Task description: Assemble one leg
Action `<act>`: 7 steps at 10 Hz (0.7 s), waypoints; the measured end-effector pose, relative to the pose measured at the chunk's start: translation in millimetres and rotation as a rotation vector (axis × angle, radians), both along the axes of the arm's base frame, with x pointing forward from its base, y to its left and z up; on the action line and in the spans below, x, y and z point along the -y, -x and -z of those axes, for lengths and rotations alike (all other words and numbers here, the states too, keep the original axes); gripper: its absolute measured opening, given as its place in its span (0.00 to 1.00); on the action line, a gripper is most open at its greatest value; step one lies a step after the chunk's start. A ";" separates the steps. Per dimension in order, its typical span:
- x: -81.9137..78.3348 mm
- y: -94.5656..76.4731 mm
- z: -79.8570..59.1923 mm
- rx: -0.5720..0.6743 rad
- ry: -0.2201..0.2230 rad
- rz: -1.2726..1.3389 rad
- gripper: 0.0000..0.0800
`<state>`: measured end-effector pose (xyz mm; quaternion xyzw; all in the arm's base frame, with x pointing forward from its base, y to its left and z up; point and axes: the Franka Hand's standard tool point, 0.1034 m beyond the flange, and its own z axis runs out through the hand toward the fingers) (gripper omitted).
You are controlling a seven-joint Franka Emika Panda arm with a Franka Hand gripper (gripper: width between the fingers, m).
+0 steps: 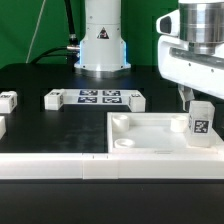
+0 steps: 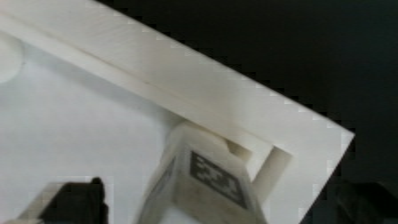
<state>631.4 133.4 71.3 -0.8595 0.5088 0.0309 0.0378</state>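
A leg (image 1: 200,122), a small white block with a square tag on its face, stands upright in the corner of the large white square panel (image 1: 150,140) nearest the exterior view's right. My gripper (image 1: 193,100) hangs just above it, and one dark finger (image 1: 183,97) shows beside the leg's top. In the wrist view the leg (image 2: 217,185) sits between my two dark fingers (image 2: 71,202). There is a gap on each side, so my gripper (image 2: 217,208) is open around it. The panel's raised rim (image 2: 214,80) runs diagonally across that view.
The marker board (image 1: 100,97) lies in front of the robot base (image 1: 100,45). Small white tagged blocks lie at both its ends (image 1: 55,98) (image 1: 135,100), and another is at the far left (image 1: 8,100). A white bar (image 1: 50,165) runs along the front edge.
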 end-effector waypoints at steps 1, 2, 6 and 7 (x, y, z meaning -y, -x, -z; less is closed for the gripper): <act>-2.6 -0.6 -0.8 0.004 0.010 -0.119 0.81; -2.9 -1.3 -0.9 0.018 0.015 -0.263 0.81; -7.8 0.2 -0.8 0.041 0.028 -0.626 0.81; -5.2 -0.2 -0.7 0.051 0.025 -0.768 0.81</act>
